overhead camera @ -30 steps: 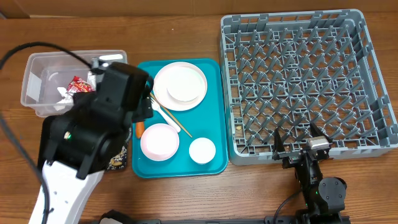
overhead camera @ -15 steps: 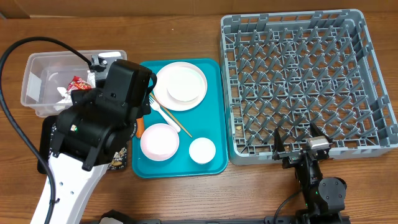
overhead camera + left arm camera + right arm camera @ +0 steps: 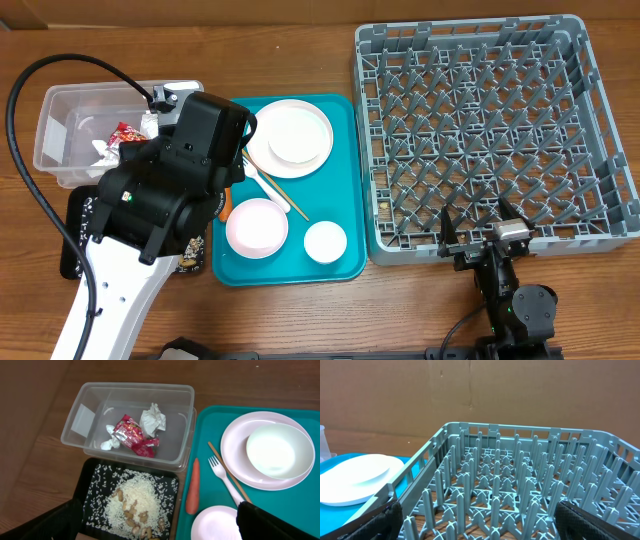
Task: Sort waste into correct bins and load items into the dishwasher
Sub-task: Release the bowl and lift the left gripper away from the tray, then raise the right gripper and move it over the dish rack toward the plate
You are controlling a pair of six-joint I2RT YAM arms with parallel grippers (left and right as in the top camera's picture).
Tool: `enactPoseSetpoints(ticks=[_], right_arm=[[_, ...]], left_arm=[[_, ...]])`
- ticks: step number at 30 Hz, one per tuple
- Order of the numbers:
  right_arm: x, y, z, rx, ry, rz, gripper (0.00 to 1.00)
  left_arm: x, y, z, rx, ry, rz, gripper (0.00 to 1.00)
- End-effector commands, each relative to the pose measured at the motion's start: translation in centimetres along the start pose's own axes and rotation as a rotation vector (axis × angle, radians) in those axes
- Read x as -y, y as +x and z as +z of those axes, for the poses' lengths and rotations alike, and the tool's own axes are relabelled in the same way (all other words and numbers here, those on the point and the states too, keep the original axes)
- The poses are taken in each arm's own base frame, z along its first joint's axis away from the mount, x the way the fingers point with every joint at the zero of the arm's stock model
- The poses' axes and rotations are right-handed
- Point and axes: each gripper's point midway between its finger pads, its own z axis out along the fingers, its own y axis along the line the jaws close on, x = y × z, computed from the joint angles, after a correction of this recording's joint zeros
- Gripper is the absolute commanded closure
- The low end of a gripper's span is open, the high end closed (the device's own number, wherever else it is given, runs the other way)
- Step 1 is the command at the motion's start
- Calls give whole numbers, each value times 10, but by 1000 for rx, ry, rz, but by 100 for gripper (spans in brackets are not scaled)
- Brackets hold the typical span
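Note:
My left gripper [image 3: 160, 526] is open and empty above the black tray [image 3: 92, 491], which holds rice [image 3: 136, 500] and nut scraps [image 3: 131, 512]. Behind it, the clear tub [image 3: 131, 390] contains a red wrapper [image 3: 131, 435] and paper wads [image 3: 153, 419]. An orange carrot [image 3: 192, 485], a white fork [image 3: 223, 479] and a chopstick [image 3: 219, 456] lie on the teal tray [image 3: 206, 425] beside a plate [image 3: 234, 445] carrying a bowl [image 3: 277, 450]. A pink bowl [image 3: 257, 227] and a small cup [image 3: 325, 241] sit nearer. My right gripper [image 3: 485, 525] is open at the front edge of the grey dish rack [image 3: 490, 130].
The left arm [image 3: 165, 195] hides most of the black tray in the overhead view, and its black cable [image 3: 25, 130] loops over the table's left side. The rack holds no dishes. Bare wood lies along the table's front edge [image 3: 300, 320].
The left arm has barely moved and is still over the tub's corner. The right arm has not moved.

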Motion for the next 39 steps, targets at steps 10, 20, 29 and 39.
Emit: enactPoseSetpoints(ticks=[10, 20, 29, 39], right_arm=[[1, 2, 0, 5, 5, -4, 0], [-16, -5, -1, 18, -97, 95, 0], [-18, -114, -37, 114, -124, 213, 0], [-30, -201, -33, -152, -189, 244, 0]], left_arm=[[-3, -5, -2, 18, -18, -20, 0], [-3, -5, -2, 18, -18, -20, 0], [-3, -5, -2, 18, -18, -20, 0], [-3, -5, -2, 18, -18, -20, 0]])
